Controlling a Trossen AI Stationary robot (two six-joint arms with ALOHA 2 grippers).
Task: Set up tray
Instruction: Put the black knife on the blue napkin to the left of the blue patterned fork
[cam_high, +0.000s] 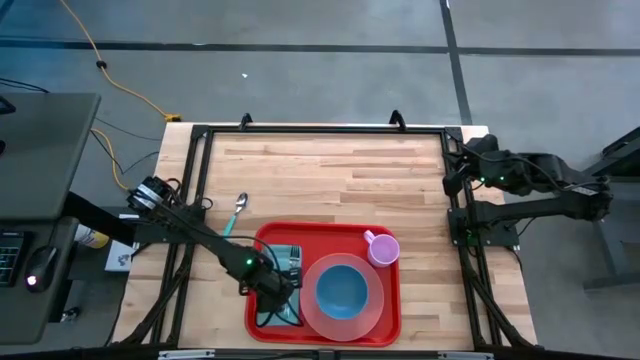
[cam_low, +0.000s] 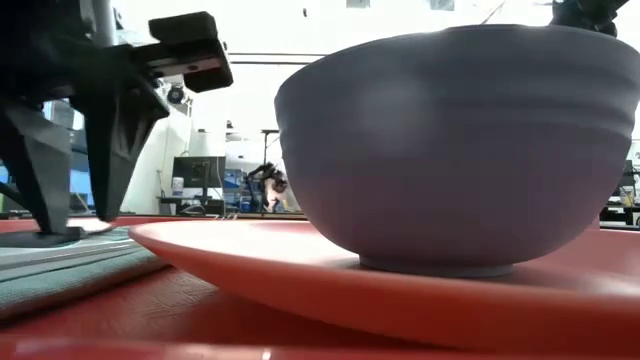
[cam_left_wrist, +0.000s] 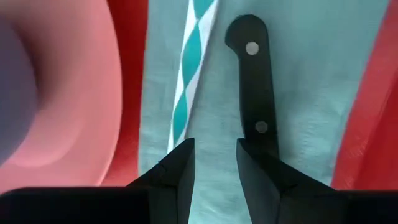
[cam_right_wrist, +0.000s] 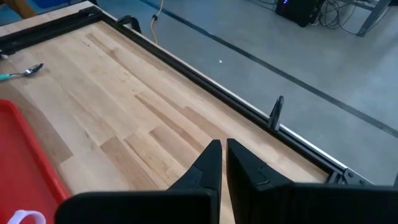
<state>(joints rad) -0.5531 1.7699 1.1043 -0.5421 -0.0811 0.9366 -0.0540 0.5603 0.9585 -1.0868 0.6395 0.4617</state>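
The high view looks straight down on the whole wooden table (cam_high: 330, 170) from far above. The low view stands at table height, very near the blue bowl (cam_low: 460, 140) on the pink plate (cam_low: 400, 280), and faces the room behind. The left wrist view looks down from very near on a pale teal cloth (cam_left_wrist: 298, 81) with a black knife handle (cam_left_wrist: 254, 81). The right wrist view faces across the bare table; it shares the spoon (cam_right_wrist: 25, 72) with the high view.

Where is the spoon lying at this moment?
In the high view the spoon lies on the bare wooden table, outside the red tray, just beyond its far left corner and beside the left arm.
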